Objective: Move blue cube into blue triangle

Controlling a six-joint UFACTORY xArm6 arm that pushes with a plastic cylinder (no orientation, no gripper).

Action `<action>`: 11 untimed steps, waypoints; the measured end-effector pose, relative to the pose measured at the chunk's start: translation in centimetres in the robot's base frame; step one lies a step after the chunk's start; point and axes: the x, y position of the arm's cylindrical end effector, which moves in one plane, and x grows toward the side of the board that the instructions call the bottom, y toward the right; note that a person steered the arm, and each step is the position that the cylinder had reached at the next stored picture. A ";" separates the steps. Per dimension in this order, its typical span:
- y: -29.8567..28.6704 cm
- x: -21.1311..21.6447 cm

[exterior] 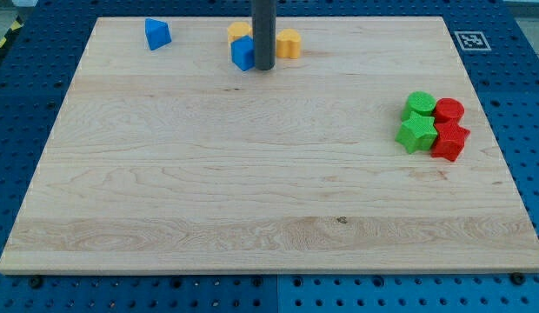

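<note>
Here, near the view's top edge of the wooden board (252, 191), my tip (264, 68) stands on the surface just beside the right face of the blue cube (242, 54), apparently touching it or very nearly so. There is no gripper on this arm, only the straight dark rod, so nothing opens, shuts or grips; the rod can only push. The blue cube sits wedged among yellow-orange blocks: one (237, 34) shows behind it toward the view's top, its shape not clear, and another, a yellow-orange heart-like block (289, 43), lies on the rod's far side to the view's right. The blue triangle (156, 34) waits well apart to the view's left, slightly nearer the top edge than the cube.

The step in hand looks to be the push leftward. Done well, it probably calls for keeping the tip centred on the cube's right face, perhaps a touch toward its lower side, so the line of travel angles gently up toward the triangle. An off-centre contact would likely spin the cube or let it slip past the rod. The yellow-orange block behind the cube may drag along if the push veers upward too early. The green blocks (417, 119) and red blocks (449, 127), clustered at the view's right, lie far from the path.
</note>
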 end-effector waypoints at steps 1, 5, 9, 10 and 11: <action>2.0 0.3; -4.3 -2.3; -8.5 0.3; -10.8 -0.3; -11.2 -1.7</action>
